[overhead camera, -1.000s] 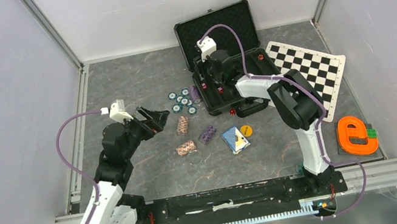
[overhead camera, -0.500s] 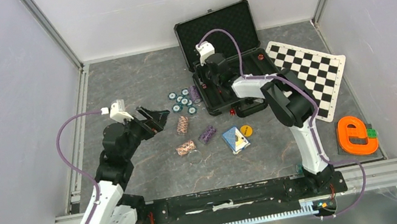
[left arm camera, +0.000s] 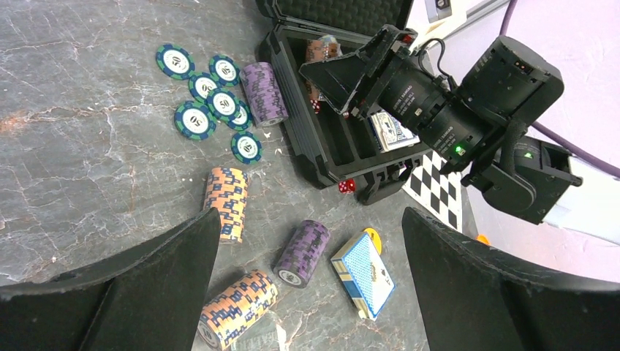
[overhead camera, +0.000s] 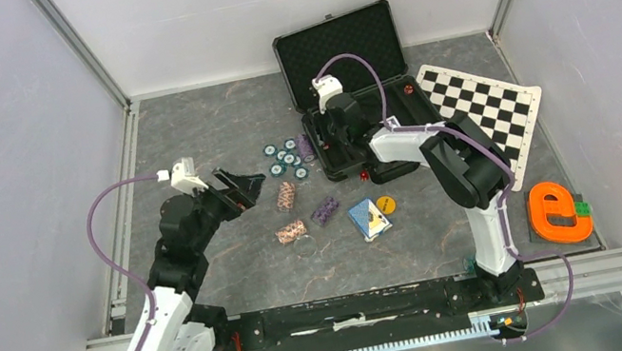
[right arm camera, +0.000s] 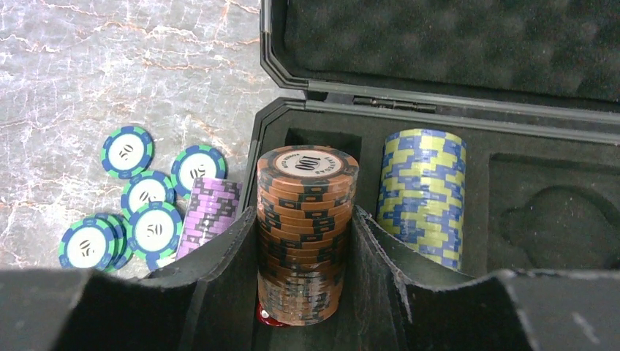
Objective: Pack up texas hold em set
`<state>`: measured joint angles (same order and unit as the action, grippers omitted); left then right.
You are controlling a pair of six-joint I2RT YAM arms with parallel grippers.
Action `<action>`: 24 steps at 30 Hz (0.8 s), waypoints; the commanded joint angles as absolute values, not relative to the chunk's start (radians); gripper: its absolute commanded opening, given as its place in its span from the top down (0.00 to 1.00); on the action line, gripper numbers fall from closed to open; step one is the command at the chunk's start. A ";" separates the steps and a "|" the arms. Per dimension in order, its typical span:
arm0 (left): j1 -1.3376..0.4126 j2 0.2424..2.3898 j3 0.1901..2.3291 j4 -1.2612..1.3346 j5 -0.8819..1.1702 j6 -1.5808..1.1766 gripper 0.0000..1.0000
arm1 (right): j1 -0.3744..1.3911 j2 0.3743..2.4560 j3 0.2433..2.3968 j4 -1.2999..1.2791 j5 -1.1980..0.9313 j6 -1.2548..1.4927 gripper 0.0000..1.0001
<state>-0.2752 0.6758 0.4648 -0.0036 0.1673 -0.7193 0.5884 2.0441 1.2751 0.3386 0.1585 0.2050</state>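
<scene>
The black case (overhead camera: 341,40) lies open at the back. My right gripper (overhead camera: 329,136) is inside it, shut on an upright brown chip stack (right arm camera: 307,234) that stands over a red die (right arm camera: 269,314). A yellow-blue stack (right arm camera: 422,194) stands in the case beside it. My left gripper (left arm camera: 308,219) is open and empty, held above a purple stack (left arm camera: 301,252), two orange stacks (left arm camera: 225,201), (left arm camera: 237,307) and a blue card deck (left arm camera: 363,274) on the table. Loose green-blue chips (left arm camera: 208,102) and another purple stack (left arm camera: 265,91) lie left of the case.
A chequered mat (overhead camera: 484,111) lies right of the case. An orange letter piece (overhead camera: 557,211) sits at the right. A red die (left arm camera: 346,186) and a yellow button (left arm camera: 373,238) lie near the case's front edge. A second deck (left arm camera: 393,130) lies in the case.
My right wrist has shifted slightly nearer within the case, still holding the brown stack. My left arm has not moved.
</scene>
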 commanded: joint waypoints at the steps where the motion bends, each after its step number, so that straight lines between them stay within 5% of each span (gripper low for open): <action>1: -0.275 0.663 0.494 0.005 0.180 -0.717 0.00 | 0.596 1.968 1.278 0.308 0.192 0.236 0.74; 3: -0.275 0.665 0.495 0.005 0.182 -0.721 0.00 | 0.598 1.982 1.295 0.299 0.190 0.229 0.65; 7: -0.275 0.668 0.504 -0.008 0.182 -0.716 0.00 | 0.599 2.026 1.382 0.232 0.193 0.211 0.27; 11: -0.275 0.670 0.504 -0.026 0.185 -0.716 0.00 | 0.598 2.027 1.427 0.224 0.195 0.195 0.09; 24: -0.277 0.700 0.533 -0.083 0.259 -0.681 0.06 | 0.614 1.849 1.236 0.290 0.146 0.177 0.27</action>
<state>-0.2752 0.6743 0.4812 -0.0536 0.1936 -0.7197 0.5999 1.9739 1.3228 0.2409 0.1631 0.1890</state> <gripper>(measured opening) 0.990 0.731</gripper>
